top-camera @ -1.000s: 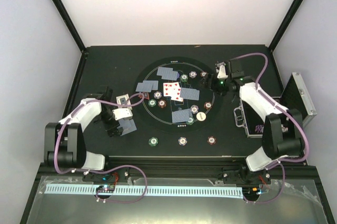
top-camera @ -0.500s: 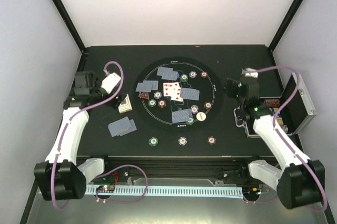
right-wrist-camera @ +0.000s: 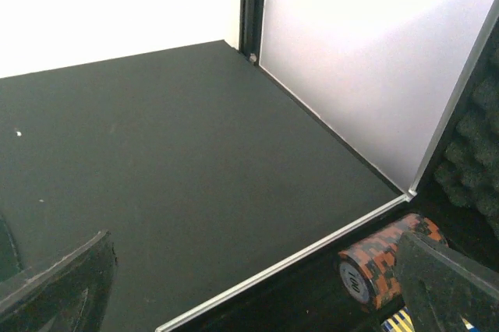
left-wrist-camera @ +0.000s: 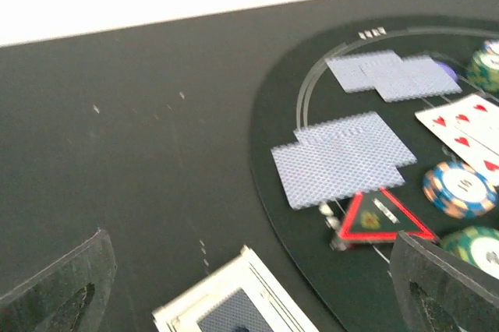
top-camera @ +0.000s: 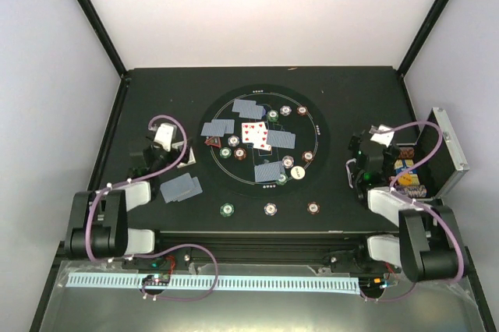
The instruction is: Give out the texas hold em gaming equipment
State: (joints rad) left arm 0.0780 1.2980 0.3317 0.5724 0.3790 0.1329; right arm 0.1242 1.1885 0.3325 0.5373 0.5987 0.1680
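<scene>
Blue-backed cards (top-camera: 267,171) and two face-up cards (top-camera: 256,134) lie on the round mat (top-camera: 265,98) among striped chips (top-camera: 240,153), a white disc (top-camera: 298,174) and the red triangle (top-camera: 212,142). Two more cards (top-camera: 181,186) lie left of the mat. My left gripper (top-camera: 175,153) is open and empty above a boxed deck (left-wrist-camera: 234,305). The left wrist view shows the triangle (left-wrist-camera: 382,215), cards (left-wrist-camera: 343,157) and a chip (left-wrist-camera: 460,188) ahead. My right gripper (top-camera: 365,157) is open and empty beside the case.
The open silver-edged black case (top-camera: 437,153) stands at the right, its rim (right-wrist-camera: 288,270) and an orange-black chip roll (right-wrist-camera: 382,266) in the right wrist view. Three chips (top-camera: 270,209) lie in a row in front of the mat. Black frame posts stand at the back corners.
Both arms have shifted over the table. The left gripper rose and stayed near the deck. The right gripper moved from the mat's edge to the case.
</scene>
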